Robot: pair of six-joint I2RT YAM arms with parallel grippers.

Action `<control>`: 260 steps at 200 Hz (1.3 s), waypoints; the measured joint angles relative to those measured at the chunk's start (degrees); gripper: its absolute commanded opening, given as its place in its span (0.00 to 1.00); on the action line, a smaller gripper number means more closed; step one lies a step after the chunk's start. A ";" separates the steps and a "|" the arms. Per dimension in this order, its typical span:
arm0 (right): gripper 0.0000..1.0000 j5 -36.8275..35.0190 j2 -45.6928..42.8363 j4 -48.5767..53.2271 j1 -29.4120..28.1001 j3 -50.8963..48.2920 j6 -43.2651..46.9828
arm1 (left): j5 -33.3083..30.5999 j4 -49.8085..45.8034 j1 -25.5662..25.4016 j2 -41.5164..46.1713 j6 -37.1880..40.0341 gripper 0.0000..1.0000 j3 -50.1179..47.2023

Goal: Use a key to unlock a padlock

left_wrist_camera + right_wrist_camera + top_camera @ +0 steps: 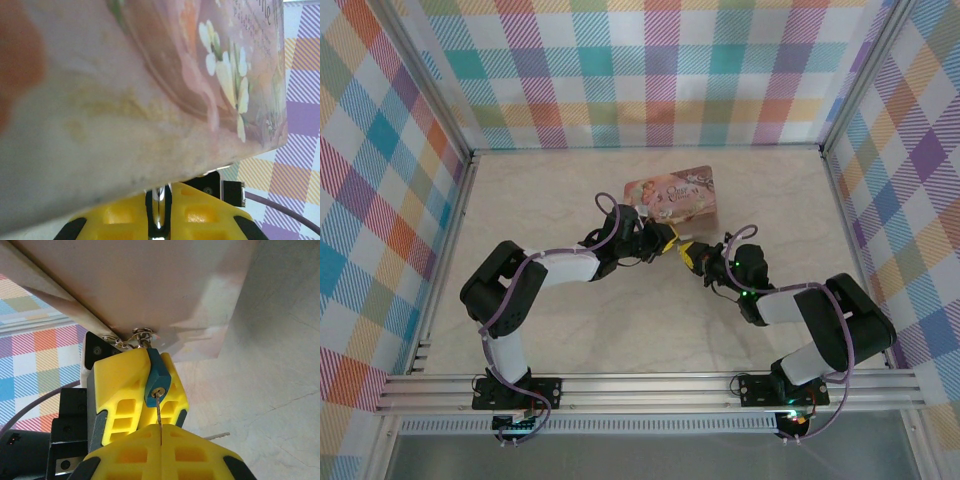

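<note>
Currently: key-insertion step. Blue padlock (159,376) hangs at the flowered box (672,192) hasp, pinched in the left gripper (662,240). Right gripper (161,432) clamps the key (159,412), tip at the keyhole. I judge next: seat fully, then twist.

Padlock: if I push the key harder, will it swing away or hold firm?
It probably holds: the padlock looks pinched in the left gripper. It is small and likely light. The thin key from the right gripper may bend first.
</note>
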State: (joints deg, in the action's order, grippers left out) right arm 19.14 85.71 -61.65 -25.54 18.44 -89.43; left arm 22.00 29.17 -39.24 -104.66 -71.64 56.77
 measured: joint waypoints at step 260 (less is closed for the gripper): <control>0.00 0.31 6.08 -8.22 0.94 -0.87 -6.80 | -0.44 4.26 0.35 -0.22 -1.05 0.05 -2.62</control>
State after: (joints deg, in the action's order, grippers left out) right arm 19.44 91.79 -69.87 -24.60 17.56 -96.23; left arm 21.56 33.43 -38.89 -104.88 -72.69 54.15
